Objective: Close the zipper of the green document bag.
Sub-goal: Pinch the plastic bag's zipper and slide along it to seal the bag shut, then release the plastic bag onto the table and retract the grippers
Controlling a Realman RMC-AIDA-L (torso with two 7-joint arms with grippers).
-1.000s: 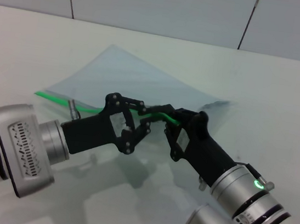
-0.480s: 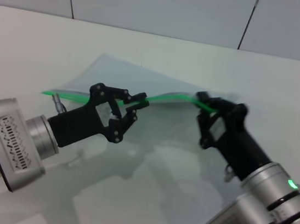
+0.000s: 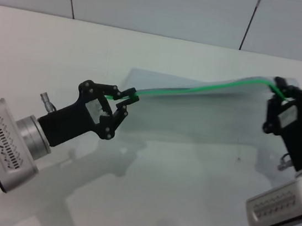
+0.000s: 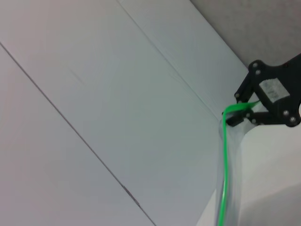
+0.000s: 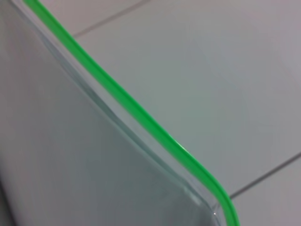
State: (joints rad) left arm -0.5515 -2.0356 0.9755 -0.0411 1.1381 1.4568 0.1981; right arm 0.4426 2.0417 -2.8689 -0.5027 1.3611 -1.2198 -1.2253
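The green document bag [image 3: 205, 120], a translucent pale pouch, hangs lifted off the table between my two grippers. Along its top edge the zipper [image 3: 198, 88] runs as a thin bright green strip, stretched in a shallow arc. My left gripper [image 3: 128, 98] is shut on the strip's left end. At the right end, higher up, my right gripper [image 3: 279, 90] is shut on the strip. The left wrist view shows the zipper [image 4: 223, 169] leading to the right gripper [image 4: 237, 113]. In the right wrist view the zipper [image 5: 122, 94] borders the bag [image 5: 70, 160] and curves round a corner. The slider cannot be made out.
A white table [image 3: 64, 51] lies under the bag. A light tiled wall [image 3: 165, 6] stands behind it. No other objects show on the table.
The grippers have drawn apart: the right one travelled far right and upward with the zipper's right end, the left one shifted slightly left. The bag rose off the table and the strip stretched out.
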